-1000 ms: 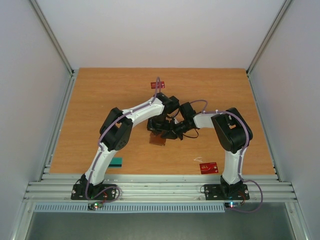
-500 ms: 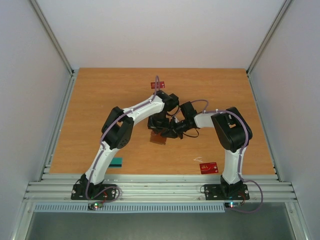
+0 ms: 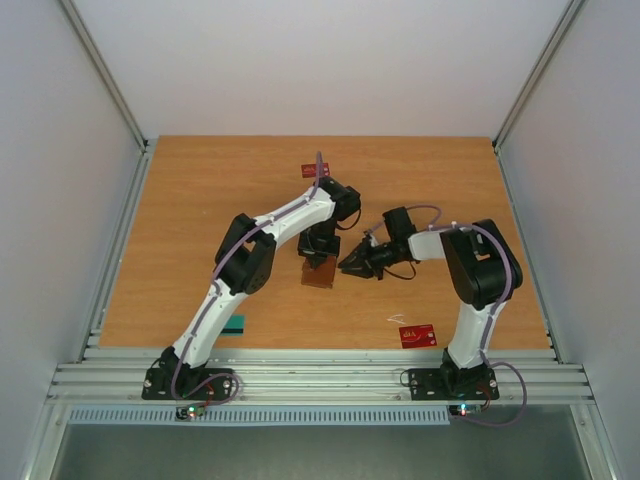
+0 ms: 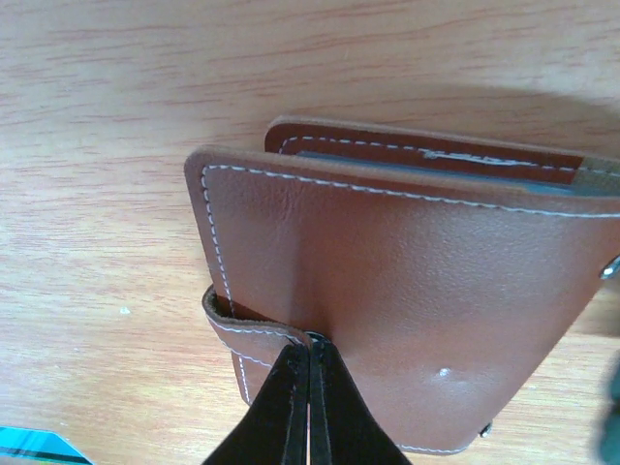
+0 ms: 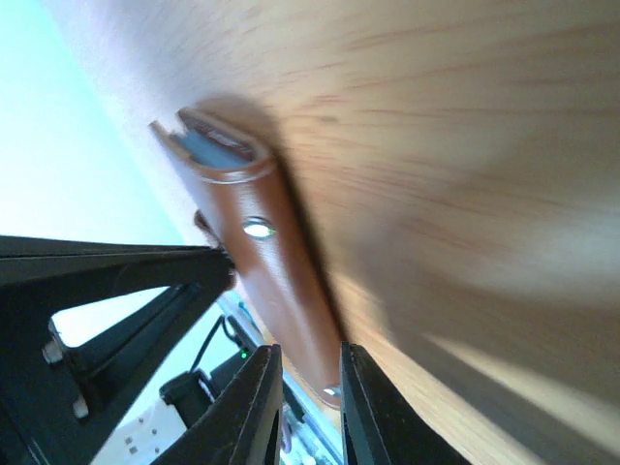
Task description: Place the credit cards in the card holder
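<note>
The brown leather card holder (image 3: 318,275) stands on the table centre. My left gripper (image 3: 320,256) is shut on its snap tab; in the left wrist view the fingers (image 4: 310,351) meet on the tab against the holder's brown side (image 4: 417,262). My right gripper (image 3: 345,267) is just right of the holder, jaws a little apart and empty. In the right wrist view the holder (image 5: 262,252) shows edge-on beyond the gripper (image 5: 310,354), with grey-blue lining at its top. Loose cards lie at the far centre (red (image 3: 316,170)), near right (red (image 3: 417,335)) and near left (teal (image 3: 233,324)).
A thin white item (image 3: 393,320) lies beside the near red card. A teal card corner (image 4: 34,448) shows at the bottom left of the left wrist view. The wooden table (image 3: 200,200) is bounded by metal rails and white walls.
My right gripper has drawn back to the right, away from the holder. My left arm has shifted slightly right while keeping hold of the holder.
</note>
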Action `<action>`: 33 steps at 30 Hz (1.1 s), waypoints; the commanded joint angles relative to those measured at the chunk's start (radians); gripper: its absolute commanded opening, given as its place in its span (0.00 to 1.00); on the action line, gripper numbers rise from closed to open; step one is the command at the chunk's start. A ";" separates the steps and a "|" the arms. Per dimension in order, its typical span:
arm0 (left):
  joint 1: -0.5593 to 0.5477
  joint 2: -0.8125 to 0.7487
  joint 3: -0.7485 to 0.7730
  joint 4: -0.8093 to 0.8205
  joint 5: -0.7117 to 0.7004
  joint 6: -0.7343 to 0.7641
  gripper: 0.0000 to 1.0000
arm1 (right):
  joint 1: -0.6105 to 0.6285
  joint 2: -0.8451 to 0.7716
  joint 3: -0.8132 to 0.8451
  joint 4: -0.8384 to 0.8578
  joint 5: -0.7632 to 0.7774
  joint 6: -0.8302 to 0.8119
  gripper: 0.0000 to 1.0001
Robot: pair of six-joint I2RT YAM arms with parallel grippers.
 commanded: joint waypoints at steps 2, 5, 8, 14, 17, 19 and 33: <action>-0.018 0.191 -0.018 0.181 0.080 0.012 0.00 | -0.060 -0.053 -0.017 -0.319 0.132 -0.153 0.21; -0.018 0.190 -0.009 0.190 0.082 0.011 0.00 | -0.061 -0.032 0.033 -0.369 0.157 -0.211 0.22; -0.018 0.231 0.049 0.179 0.095 0.020 0.00 | -0.061 0.002 0.065 -0.359 0.153 -0.219 0.23; -0.028 0.353 0.220 0.102 0.125 0.038 0.20 | -0.059 0.005 0.101 -0.416 0.161 -0.253 0.22; -0.027 0.296 0.166 0.137 0.138 0.023 0.30 | -0.059 -0.034 0.097 -0.471 0.175 -0.288 0.22; -0.025 0.231 0.115 0.194 0.147 0.012 0.33 | -0.059 -0.065 0.098 -0.505 0.185 -0.309 0.22; 0.029 -0.021 0.081 0.261 0.314 -0.030 0.48 | -0.060 -0.236 0.137 -0.650 0.211 -0.386 0.22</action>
